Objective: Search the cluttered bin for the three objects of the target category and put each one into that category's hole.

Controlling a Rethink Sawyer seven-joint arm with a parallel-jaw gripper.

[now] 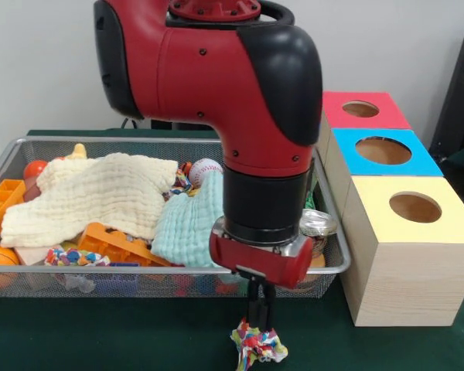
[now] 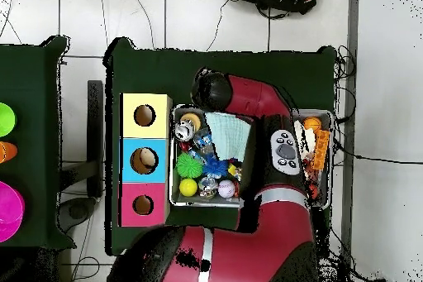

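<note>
Here the gripper [image 1: 260, 318] hangs low in the front view, at the bottom centre of the frame, its dark fingers pinched together on a multicoloured rope toy [image 1: 257, 346] that dangles just above the green table cover [image 1: 100, 332]. It sits in front of the wire bin [image 1: 334, 267], outside its near rim. In the overhead view the gripper is hidden under the red arm [image 2: 273, 171].

Behind the gripper, the bin fills the left and centre of the front view. Inside it lie a cream cloth [image 1: 100, 193], a pale green cloth [image 1: 192, 224], an orange plastic tray piece [image 1: 120, 243], a baseball [image 1: 204, 170] and a second knotted rope toy [image 1: 76, 256] near the bin's lower left. A clear jar with a silver lid rests at the bin's right end.

To the right stand three wooden boxes in a row, each with a round hole on top: a yellow box [image 1: 408, 255] nearest the bottom, a blue box [image 1: 383, 151] above it, and a red box [image 1: 363, 110] furthest up.
</note>
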